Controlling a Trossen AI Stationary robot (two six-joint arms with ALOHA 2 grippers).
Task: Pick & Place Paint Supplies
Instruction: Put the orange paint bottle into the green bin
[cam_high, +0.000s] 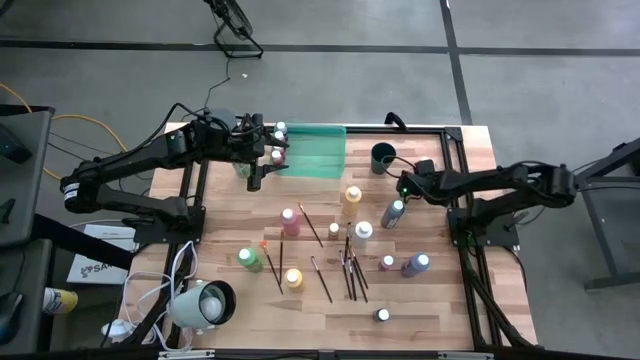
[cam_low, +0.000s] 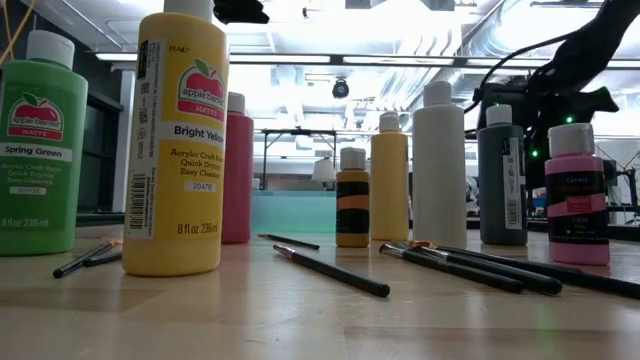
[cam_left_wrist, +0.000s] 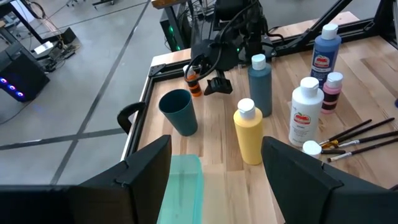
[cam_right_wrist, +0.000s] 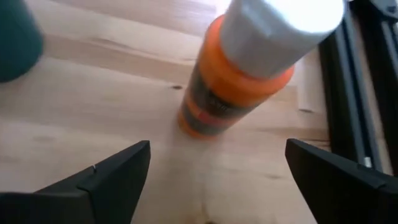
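Many paint bottles stand on the wooden table: yellow (cam_low: 180, 140), green (cam_low: 40, 140), white (cam_high: 361, 233), grey (cam_high: 393, 212), pink (cam_high: 289, 220). Dark-handled brushes (cam_high: 350, 272) lie flat among them. Several bottles (cam_high: 277, 143) stand at the left end of the green tray (cam_high: 315, 150). My left gripper (cam_high: 262, 165) hovers open over that end of the tray (cam_left_wrist: 183, 186) and holds nothing. My right gripper (cam_high: 405, 183) is open beside the dark cup (cam_high: 383, 157). An upright white-capped orange bottle (cam_right_wrist: 233, 81) stands just ahead of its fingers, not between them.
A black frame rail (cam_high: 455, 190) runs along the table's right side, close to the right arm. A white round object (cam_high: 205, 305) sits at the near left corner. Bottles and brushes crowd the middle and near part of the table.
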